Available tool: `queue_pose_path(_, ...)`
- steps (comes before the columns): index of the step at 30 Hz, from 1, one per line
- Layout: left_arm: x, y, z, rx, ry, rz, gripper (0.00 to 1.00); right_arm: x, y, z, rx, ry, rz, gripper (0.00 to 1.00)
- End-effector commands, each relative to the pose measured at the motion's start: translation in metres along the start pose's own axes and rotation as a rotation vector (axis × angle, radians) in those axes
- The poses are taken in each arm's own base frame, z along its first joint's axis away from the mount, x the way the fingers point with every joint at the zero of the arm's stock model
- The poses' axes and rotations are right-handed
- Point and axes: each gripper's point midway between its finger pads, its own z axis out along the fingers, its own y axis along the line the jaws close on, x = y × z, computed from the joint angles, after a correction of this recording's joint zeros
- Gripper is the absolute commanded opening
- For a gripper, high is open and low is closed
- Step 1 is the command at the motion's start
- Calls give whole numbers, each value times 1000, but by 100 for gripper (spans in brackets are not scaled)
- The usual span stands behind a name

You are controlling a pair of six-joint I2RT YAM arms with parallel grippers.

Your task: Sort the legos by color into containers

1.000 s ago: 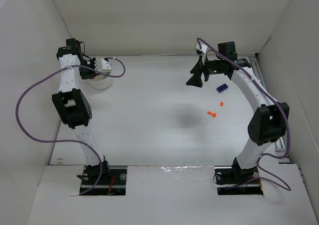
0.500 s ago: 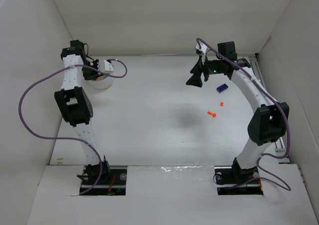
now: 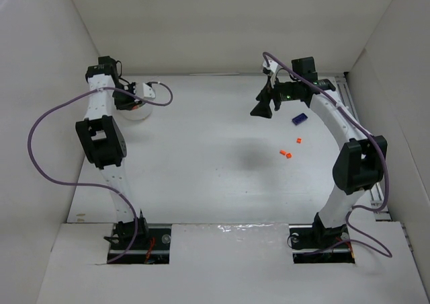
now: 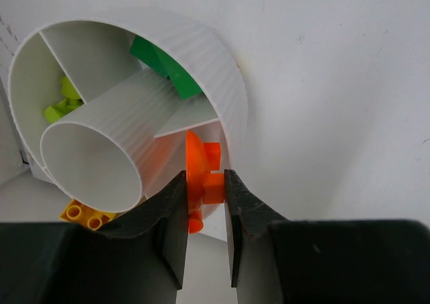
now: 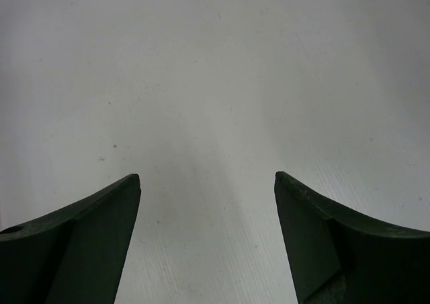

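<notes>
Nearest the arm bases, three loose red-orange bricks [image 3: 287,155] and, just beyond them, a dark blue brick [image 3: 299,118] are lying unsorted on the table [image 3: 201,169]. Past these, the right gripper [image 3: 263,107] is being kept motionless above the table, jaws wide apart and empty. At the far left, the left gripper [image 4: 203,183] is being eased slightly further over the white bowl [image 4: 228,89], its jaws pinching an orange brick [image 4: 201,173] at the rim (green and yellow-green pieces are lying in separate sections). A release into the section below is judged close.
</notes>
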Motion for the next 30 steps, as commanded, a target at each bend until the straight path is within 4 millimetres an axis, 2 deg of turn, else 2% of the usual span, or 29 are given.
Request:
queue_pose_path(1,-12,9,-6,-20,-13,44,6,-22,-1,-3,12,-41,-54,85)
queue_pose_path(11,-21,11,6,-16,-40,43,6,-19,-1,2,9,-31,-50,85)
queue_pose_path(16,-21,14,6,-32,-40,18,11,-19,-1,2,9,-31,-50,85)
queue_pose_path(20,-19,14,5,-32,-31,7,23,-19,-1,2,9,-31,-50,85)
queue_pose_path(21,-19,14,5,-32,-31,7,28,-19,-1,2,9,-31,-50,85)
queue_pose_path(22,-19,13,5,-32,-31,-5,39,-19,-1,2,9,-31,-50,85)
queue_pose_path(25,-21,13,6,-32,-41,-5,53,-19,-1,2,9,-31,-50,85)
queue_pose_path(29,-31,24,-2,-85,-79,-1,56,-15,0,3,6,-26,-43,85)
queue_pose_path(30,-30,28,-9,-107,-88,-14,56,-15,0,3,6,-26,-43,85)
